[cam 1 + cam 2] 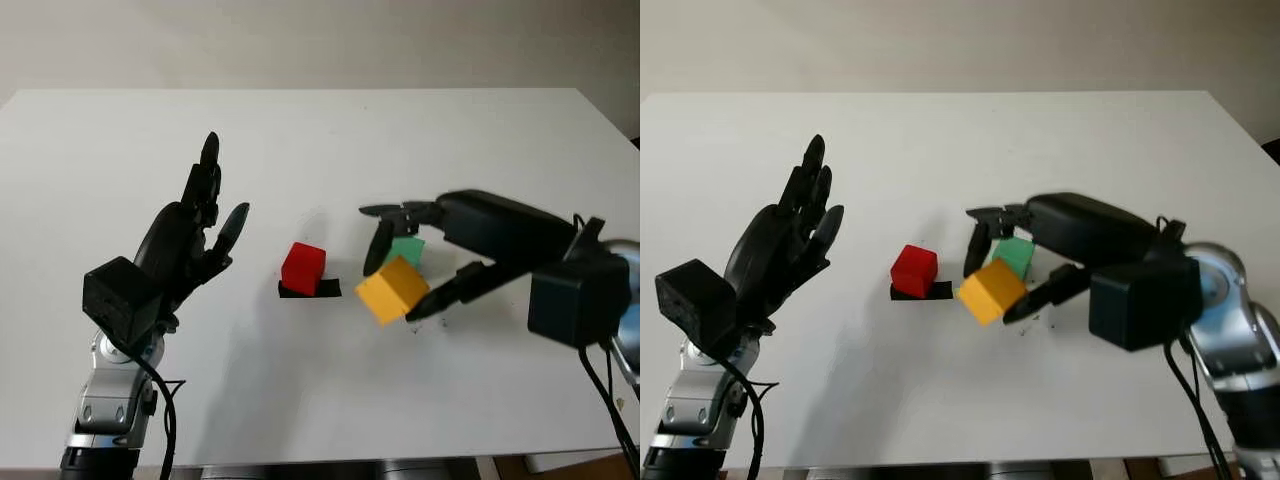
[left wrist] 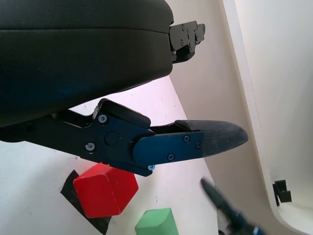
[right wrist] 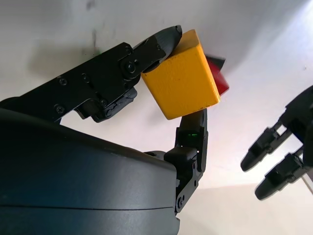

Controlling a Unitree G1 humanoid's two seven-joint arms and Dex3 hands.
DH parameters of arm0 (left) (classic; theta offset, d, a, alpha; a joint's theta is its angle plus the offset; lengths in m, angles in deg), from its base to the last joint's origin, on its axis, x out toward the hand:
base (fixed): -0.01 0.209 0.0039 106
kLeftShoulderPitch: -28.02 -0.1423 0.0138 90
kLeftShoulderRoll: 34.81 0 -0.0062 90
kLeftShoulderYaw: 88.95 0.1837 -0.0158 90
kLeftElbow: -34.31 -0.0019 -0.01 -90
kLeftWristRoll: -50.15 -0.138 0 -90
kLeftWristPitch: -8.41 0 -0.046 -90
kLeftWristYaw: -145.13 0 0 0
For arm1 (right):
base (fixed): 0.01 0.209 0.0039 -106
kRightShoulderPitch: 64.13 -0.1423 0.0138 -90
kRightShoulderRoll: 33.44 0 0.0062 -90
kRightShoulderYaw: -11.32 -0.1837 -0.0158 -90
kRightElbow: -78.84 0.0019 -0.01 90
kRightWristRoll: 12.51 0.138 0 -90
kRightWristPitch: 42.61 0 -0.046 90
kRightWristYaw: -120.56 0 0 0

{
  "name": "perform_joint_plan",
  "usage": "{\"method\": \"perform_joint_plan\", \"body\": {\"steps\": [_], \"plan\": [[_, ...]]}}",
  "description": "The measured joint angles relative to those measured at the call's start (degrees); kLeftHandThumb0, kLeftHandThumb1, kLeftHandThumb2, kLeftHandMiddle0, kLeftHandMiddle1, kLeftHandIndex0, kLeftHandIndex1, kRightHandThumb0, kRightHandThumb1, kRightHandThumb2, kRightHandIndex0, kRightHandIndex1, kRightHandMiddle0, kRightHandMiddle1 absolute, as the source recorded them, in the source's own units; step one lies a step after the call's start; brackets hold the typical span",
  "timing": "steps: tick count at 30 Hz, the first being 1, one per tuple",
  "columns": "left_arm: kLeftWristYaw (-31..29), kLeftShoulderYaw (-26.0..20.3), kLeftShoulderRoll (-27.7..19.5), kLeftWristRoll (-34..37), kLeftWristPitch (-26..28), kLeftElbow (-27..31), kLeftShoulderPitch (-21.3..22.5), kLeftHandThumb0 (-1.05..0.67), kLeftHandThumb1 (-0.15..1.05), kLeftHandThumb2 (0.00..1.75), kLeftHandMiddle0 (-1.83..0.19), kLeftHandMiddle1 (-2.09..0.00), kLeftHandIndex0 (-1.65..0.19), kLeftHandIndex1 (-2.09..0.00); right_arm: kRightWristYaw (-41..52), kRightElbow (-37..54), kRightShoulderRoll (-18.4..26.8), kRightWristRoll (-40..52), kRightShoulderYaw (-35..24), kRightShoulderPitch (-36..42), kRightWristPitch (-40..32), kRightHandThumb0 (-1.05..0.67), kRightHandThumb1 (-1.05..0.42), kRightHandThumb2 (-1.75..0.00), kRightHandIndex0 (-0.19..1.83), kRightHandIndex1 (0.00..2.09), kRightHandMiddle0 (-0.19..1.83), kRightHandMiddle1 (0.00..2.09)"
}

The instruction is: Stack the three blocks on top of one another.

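Observation:
My right hand (image 1: 400,275) is shut on the yellow block (image 1: 392,289), holding it tilted well above the table, right of the red block. That red block (image 1: 303,268) sits on a black mark (image 1: 310,289) near the table's middle. Partly hidden behind the yellow block and my right fingers lies the green block (image 1: 408,248). My left hand (image 1: 195,225) is raised and open at the left, well apart from the red block. In the right wrist view the yellow block (image 3: 183,76) is pinched between fingertips.
The white table (image 1: 320,130) stretches back to a pale wall. Its right edge runs near my right forearm (image 1: 560,290), and its front edge lies close below both arms.

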Motion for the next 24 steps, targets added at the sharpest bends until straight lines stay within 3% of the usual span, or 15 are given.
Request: {"method": "perform_joint_plan", "body": {"steps": [6,12,24], "plan": [[-0.21,0.07,-0.07,0.09,0.32,-0.16,0.11,-0.83,1.05,0.64,0.19,0.00,0.19,0.00,3.30,-10.13,-3.30,-4.02,5.11,-11.73,2.86,-0.38,-0.88,-0.05,0.26,0.04,0.54,1.31],[-0.19,0.10,0.09,0.20,-0.55,-0.16,0.02,-0.83,1.05,0.70,0.19,0.00,0.19,0.00,1.61,-22.40,-8.25,-9.13,8.80,-21.48,11.47,-0.41,-0.91,-0.06,0.23,0.04,0.48,1.39],[2.82,0.03,1.59,0.02,-1.86,-0.57,-0.21,-0.84,1.05,0.75,0.19,0.00,0.19,0.00,-2.25,-41.93,-16.23,-14.47,13.44,-32.66,21.21,-0.40,-0.92,-0.06,0.22,0.05,0.44,1.44]]}}
